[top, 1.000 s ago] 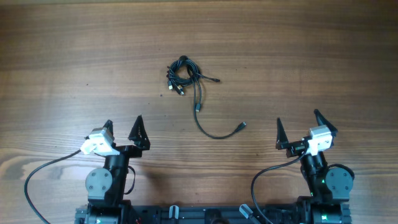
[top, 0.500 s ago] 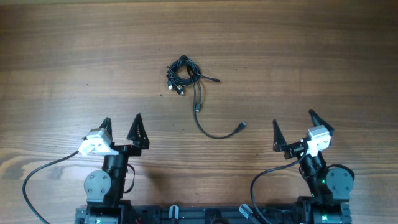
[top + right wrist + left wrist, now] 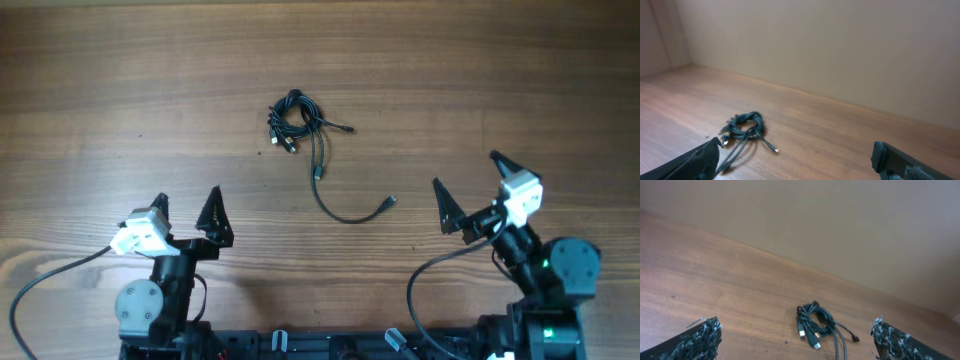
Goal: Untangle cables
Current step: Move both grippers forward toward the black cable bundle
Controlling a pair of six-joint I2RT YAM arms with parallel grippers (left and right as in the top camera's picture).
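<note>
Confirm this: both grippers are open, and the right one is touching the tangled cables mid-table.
Wrong on the touching. The overhead view shows the right gripper well apart from the cables, not in contact with them. The rest holds: both it and the left gripper are open, and the cables lie tangled.

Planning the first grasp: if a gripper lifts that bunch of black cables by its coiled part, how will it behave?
Probably floppy: the cables are thin cords, and one loose tail lies in a slack curve, so it would likely dangle. Likely light, given how thin they look. The coil looks interlooped, so the whole bunch may rise together.
</note>
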